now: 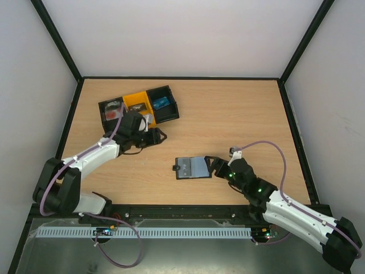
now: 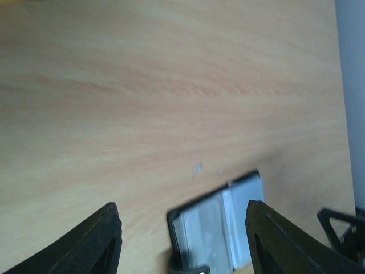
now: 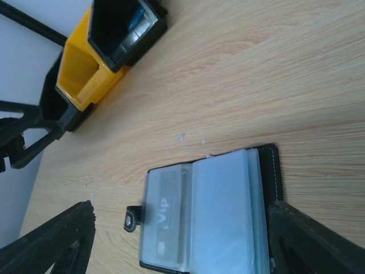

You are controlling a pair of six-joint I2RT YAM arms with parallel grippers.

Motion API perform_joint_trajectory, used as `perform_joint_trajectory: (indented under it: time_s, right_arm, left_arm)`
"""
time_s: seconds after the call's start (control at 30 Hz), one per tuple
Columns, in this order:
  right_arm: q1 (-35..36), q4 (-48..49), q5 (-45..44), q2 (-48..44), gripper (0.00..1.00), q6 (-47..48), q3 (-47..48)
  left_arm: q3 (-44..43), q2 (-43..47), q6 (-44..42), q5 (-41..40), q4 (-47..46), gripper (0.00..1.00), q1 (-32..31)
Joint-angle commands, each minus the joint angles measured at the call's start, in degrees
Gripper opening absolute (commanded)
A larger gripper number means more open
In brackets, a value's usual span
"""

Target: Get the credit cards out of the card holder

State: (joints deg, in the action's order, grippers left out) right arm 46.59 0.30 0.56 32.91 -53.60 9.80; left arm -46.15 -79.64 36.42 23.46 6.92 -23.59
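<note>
Two grippers: one per arm, both low over the table (image 1: 239, 114).
Left gripper (image 1: 159, 136): jaws apart with nothing between them. It sits just in front of the tray and well apart from the card holder. In its own wrist view, both fingers (image 2: 97, 240) frame bare wood, with the holder at the bottom edge.
Right gripper (image 1: 212, 166): jaws spread wide, not clamped on anything. It is at the right-hand edge of the holder. In its wrist view, one finger overlaps that edge and the other stands clear of it.
One card holder (image 1: 193, 167): black, lying flat and open near the middle of the table, closer to the right arm than to the left.
One tab (image 3: 131, 218): short and black, sticking out from the holder's edge on the side away from the right gripper.
Sleeves (image 3: 222, 211): clear, grey-blue, fanned across the open holder. How many are stacked cannot be counted.
One credit card (image 3: 168, 214): pale grey with lettering, inside the sleeve nearest the tab. No other card can be made out in the holder.
One tray (image 3: 77, 74): three compartments in a row, a yellow one between two black ones, at the far left of the table.
One blue item (image 1: 160, 103): in the right-hand black compartment, too small to identify.
</note>
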Motion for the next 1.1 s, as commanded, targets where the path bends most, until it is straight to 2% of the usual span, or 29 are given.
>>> perform_joint_trajectory:
  time_s: [0.0, 0.13, 0.27, 0.37, 0.57, 0.67, 0.8, 0.9, 1.07]
  right_arm:
    - [0.3, 3.2, 2.1, 2.6, 0.78, -0.9, -0.3]
    - [0.3, 5.1, 3.3, 5.4, 0.66, -1.1, -0.3]
    - [0.3, 7.0, 4.7, 8.8, 0.46, -1.4, 0.3]
    - [0.3, 9.2, 6.0, 11.6, 0.39, -1.8, 0.3]
    - [0.3, 14.0, 5.8, 18.7, 0.35, 1.1, 0.1]
    - [0.3, 12.2, 3.4, 23.9, 0.33, 3.6, 1.9]
    - [0.3, 14.9, 6.0, 29.1, 0.28, 3.8, 2.0]
    - [0.3, 15.9, 6.0, 31.7, 0.23, 3.8, 1.1]
    - [0.3, 10.7, 2.0, 32.3, 0.14, 5.5, 0.6]
  left_arm:
    - [5.0, 2.6, 1.4, 0.1, -3.3, 0.62, -4.4]
    - [9.8, 3.7, 3.9, -0.2, -7.4, 0.62, -8.7]
    - [12.6, 3.3, 7.0, 0.0, -12.7, 0.61, -12.2]
    - [14.1, 2.0, 10.0, 0.5, -18.4, 0.61, -15.0]
    - [14.7, -3.8, 15.0, 1.9, -29.1, 0.58, -20.7]
    - [14.6, -6.9, 17.6, 1.8, -32.3, 0.56, -22.2]
    - [16.0, -9.6, 20.2, 3.4, -37.9, 0.55, -23.1]
    - [15.7, -10.3, 19.2, 1.8, -36.7, 0.54, -23.1]
    - [16.2, -10.9, 18.5, -1.7, -33.3, 0.50, -22.1]
